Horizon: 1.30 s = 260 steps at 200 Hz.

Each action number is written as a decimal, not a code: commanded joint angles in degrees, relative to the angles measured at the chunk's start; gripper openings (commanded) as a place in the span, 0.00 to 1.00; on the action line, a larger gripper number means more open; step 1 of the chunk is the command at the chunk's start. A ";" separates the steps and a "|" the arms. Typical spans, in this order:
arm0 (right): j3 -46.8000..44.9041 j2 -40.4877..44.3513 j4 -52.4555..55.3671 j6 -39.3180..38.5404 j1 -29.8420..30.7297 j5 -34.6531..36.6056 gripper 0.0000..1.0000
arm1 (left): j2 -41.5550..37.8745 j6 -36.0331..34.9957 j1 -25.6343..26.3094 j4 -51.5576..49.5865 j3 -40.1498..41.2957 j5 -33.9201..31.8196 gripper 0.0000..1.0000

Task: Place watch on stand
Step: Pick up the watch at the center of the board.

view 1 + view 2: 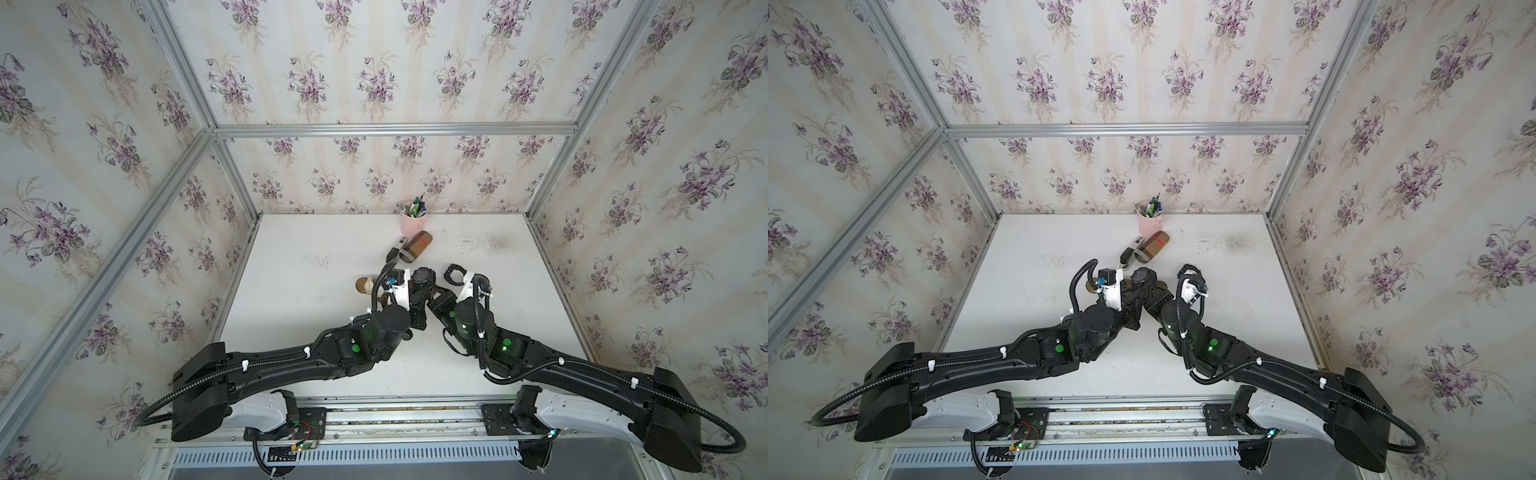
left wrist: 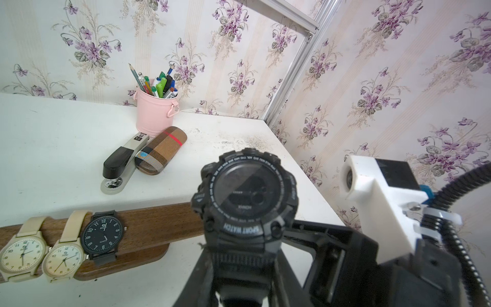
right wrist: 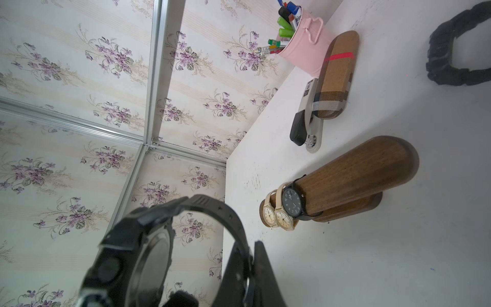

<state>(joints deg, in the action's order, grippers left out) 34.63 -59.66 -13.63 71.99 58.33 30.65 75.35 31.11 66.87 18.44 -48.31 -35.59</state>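
Black rubber is under my fingers: the sport watch (image 2: pixel 248 191) is up in the air, not on the table (image 2: pixel 66 148), and its round face looks upward. My right gripper (image 3: pixel 251 255) is closed on one side of its strap, with the band pinched between the two fingers. My left gripper (image 2: pixel 240 265) has its fingers on both sides of the other part of the strap, but I cannot tell if they already press it.

The stand (image 3: pixel 356 175) lies near, a little lower and to my left. Its far end carries two cream watches (image 2: pixel 22 255) and one with a black dial (image 2: pixel 102 235). The rounded end near me is bare.

So I judge that the lifting is done and the main part remains. The strap loop must be brought to the bare end, slid over the bar, and then released. One more black watch (image 3: pixel 439 47) lies on the table to my right, untouched.
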 commanded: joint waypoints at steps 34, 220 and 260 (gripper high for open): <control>1.40 -1.20 -1.44 -0.33 2.04 4.14 0.00 | 0.50 2.68 -0.96 -3.61 -1.15 0.23 0.25; 1.01 5.11 -0.65 -20.93 0.27 0.54 0.38 | -4.84 -9.13 -6.06 -6.59 0.84 10.88 0.19; 0.65 7.57 -1.39 -42.18 -5.49 -15.49 0.46 | -5.91 -16.53 -8.38 -11.12 -0.63 18.46 0.18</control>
<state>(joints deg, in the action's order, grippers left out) 35.44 -53.52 -13.82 46.54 55.72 26.63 70.19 20.71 59.75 9.91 -47.97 -22.92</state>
